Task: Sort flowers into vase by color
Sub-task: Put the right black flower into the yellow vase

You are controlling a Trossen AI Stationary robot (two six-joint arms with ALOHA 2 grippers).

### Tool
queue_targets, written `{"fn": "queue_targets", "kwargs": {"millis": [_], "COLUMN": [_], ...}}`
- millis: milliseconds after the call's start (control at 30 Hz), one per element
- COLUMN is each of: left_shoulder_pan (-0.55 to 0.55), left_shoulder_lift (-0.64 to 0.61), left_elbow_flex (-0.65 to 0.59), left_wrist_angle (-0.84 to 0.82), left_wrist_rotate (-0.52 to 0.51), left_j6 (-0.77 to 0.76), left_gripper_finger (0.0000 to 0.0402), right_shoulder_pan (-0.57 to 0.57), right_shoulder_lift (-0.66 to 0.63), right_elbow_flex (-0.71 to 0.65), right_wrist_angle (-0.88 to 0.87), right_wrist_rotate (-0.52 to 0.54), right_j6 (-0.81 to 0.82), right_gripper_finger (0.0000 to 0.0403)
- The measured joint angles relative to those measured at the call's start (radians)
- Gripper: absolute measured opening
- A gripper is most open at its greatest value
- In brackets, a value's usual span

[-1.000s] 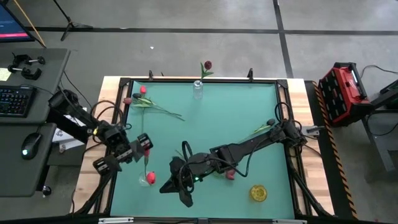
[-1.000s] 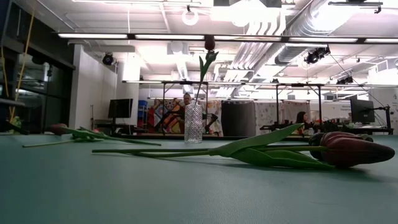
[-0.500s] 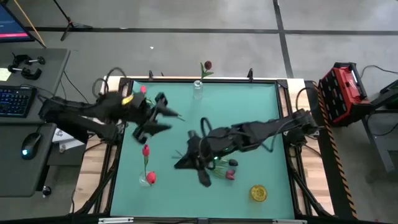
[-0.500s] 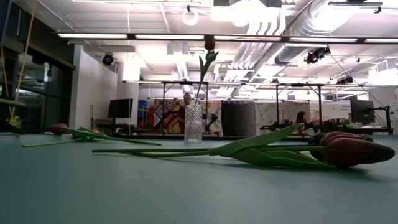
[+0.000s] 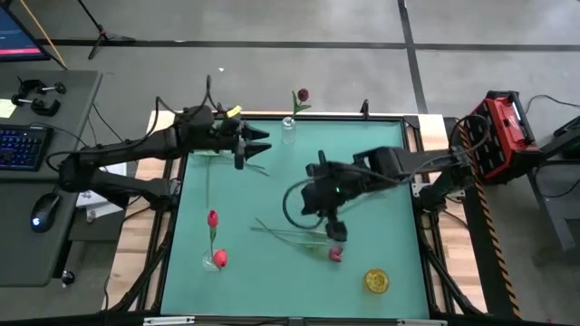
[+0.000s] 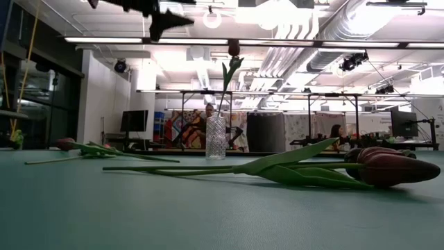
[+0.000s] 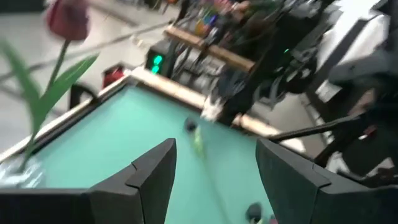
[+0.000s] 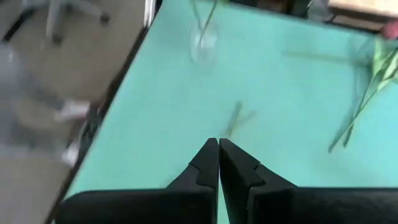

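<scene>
A clear vase (image 5: 288, 132) at the far edge holds a dark red flower (image 5: 302, 94), which also stands tall in the low view (image 6: 234, 47). A second vase (image 5: 217, 263) near the left holds two red-pink flowers (image 5: 212, 218). Several flowers (image 5: 210, 149) lie flat at the far left. Two dark-headed flowers lie on the mat near the middle, close to the low camera (image 6: 388, 167). My left gripper (image 5: 261, 145) hovers open, high above the far-left flowers, just left of the far vase. My right gripper (image 5: 313, 201) is shut and empty above the table's middle.
A small yellow round thing (image 5: 376, 281) lies at the near right. A black frame (image 5: 299, 116) runs around the green mat. The left wrist view shows the far vase's flower (image 7: 68, 18) close by and my right arm beyond.
My left gripper has swung from beside the near-left vase toward the far edge and the far vase, tipping from pointing down to nearly level, and stays open. My right gripper has drawn back toward the table's right and far side, still shut. The flowers have not moved.
</scene>
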Motion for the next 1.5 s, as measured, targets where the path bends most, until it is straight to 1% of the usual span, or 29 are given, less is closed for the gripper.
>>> {"fn": "queue_targets", "kwargs": {"millis": [100,167,233,300,367,433,500,567,633,700,800,867,967,1000,1067,1133,1267,1333,1400,1500], "left_shoulder_pan": [0.015,0.023,0.031,0.034,0.04,0.047,0.055,0.064,0.079,0.102,0.143,0.163,0.18,0.185,0.19,0.191,0.191,0.19,0.19,0.19], "left_shoulder_lift": [0.032,0.053,0.074,0.094,0.112,0.124,0.138,0.145,0.145,0.145,0.145,0.144,0.144,0.144,0.144,0.144,0.144,0.144,0.144,0.144], "left_elbow_flex": [0.0,0.0,0.0,0.0,0.0,0.0,-0.001,-0.023,-0.065,-0.129,-0.24,-0.307,-0.389,-0.408,-0.436,-0.459,-0.472,-0.472,-0.472,-0.472], "left_wrist_angle": [-0.047,-0.068,-0.106,-0.157,-0.21,-0.248,-0.254,-0.229,-0.183,-0.115,0.035,0.147,0.267,0.295,0.334,0.345,0.328,0.327,0.333,0.334], "left_wrist_rotate": [-0.002,-0.006,-0.015,-0.055,-0.105,-0.126,-0.123,-0.098,-0.041,0.05,0.208,0.281,0.316,0.32,0.335,0.348,0.352,0.352,0.352,0.352], "left_j6": [-0.026,-0.052,-0.061,-0.061,-0.051,-0.028,0.002,0.035,0.068,0.079,0.073,0.028,-0.037,-0.056,-0.073,-0.076,-0.077,-0.079,-0.081,-0.104], "left_gripper_finger": [0.0209,0.0209,0.0209,0.0209,0.0209,0.0209,0.0209,0.0209,0.0209,0.0209,0.0209,0.0209,0.0209,0.0209,0.0209,0.0209,0.0209,0.0209,0.0209,0.0209], "right_shoulder_pan": [-0.064,-0.116,-0.167,-0.217,-0.26,-0.294,-0.316,-0.327,-0.326,-0.31,-0.249,-0.194,-0.123,-0.106,-0.085,-0.075,-0.065,-0.066,-0.069,-0.069], "right_shoulder_lift": [0.0,-0.002,-0.011,-0.027,-0.056,-0.098,-0.156,-0.228,-0.31,-0.396,-0.52,-0.585,-0.643,-0.65,-0.653,-0.644,-0.625,-0.624,-0.624,-0.624], "right_elbow_flex": [-0.004,-0.032,-0.085,-0.159,-0.252,-0.37,-0.5,-0.64,-0.782,-0.921,-1.104,-1.202,-1.317,-1.345,-1.388,-1.421,-1.465,-1.482,-1.492,-1.494], "right_wrist_angle": [-0.08,-0.101,-0.111,-0.108,-0.101,-0.073,-0.03,0.043,0.117,0.202,0.305,0.369,0.434,0.448,0.452,0.451,0.452,0.45,0.437,0.431], "right_wrist_rotate": [-0.124,-0.219,-0.301,-0.369,-0.417,-0.451,-0.461,-0.458,-0.42,-0.344,-0.185,-0.066,0.092,0.128,0.164,0.172,0.206,0.188,0.197,0.312], "right_j6": [-0.104,-0.167,-0.21,-0.228,-0.221,-0.186,-0.119,-0.007,0.161,0.385,0.803,1.11,1.522,1.644,1.857,1.982,2.142,2.211,2.247,2.28], "right_gripper_finger": [0.0,0.0,0.0,0.0,0.0,0.0,0.0,0.0,0.0,0.0,0.0,0.0,0.0,0.0,0.0,0.0,0.0,0.0,0.0,0.0]}}
